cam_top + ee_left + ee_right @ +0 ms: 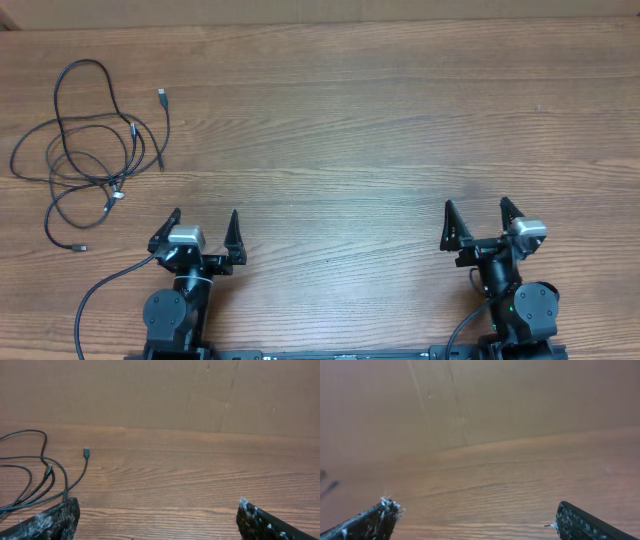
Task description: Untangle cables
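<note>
Overhead view of a wooden table (330, 130) with two black robot arms at its near edge. The left gripper (205, 222) sits at about 7 o'clock in the frame and the right gripper (476, 212) at about 5 o'clock, well apart from each other. Both point toward 12 o'clock. The fingers of each gripper are spread wide, with nothing between them, and neither touches anything.

The cables (95, 140) lie at about 10 o'clock in the frame. They are a loose snarl of thin black cords, looped over one another on the bare wood. They sit toward 10 o'clock from the left gripper, near it but clear of it. One free end with a small plug (162, 96) reaches out at the tangle's 2 o'clock side. A silver-tipped plug (117, 195) lies near its 6 o'clock side. A thicker black cord (100, 290) curves away from the left arm's base toward 8 o'clock.

In the left wrist view, the left gripper (156, 510) shows two dark, scuffed fingertips (60, 517) at the bottom corners. The cables (47, 477) lie at 9 o'clock, with the small plug (86, 452) at the end of one cord. A plain brown cardboard wall (200, 395) stands behind the table.

In the right wrist view, the right gripper (475, 510) faces blurred wood and the cardboard wall.
</note>
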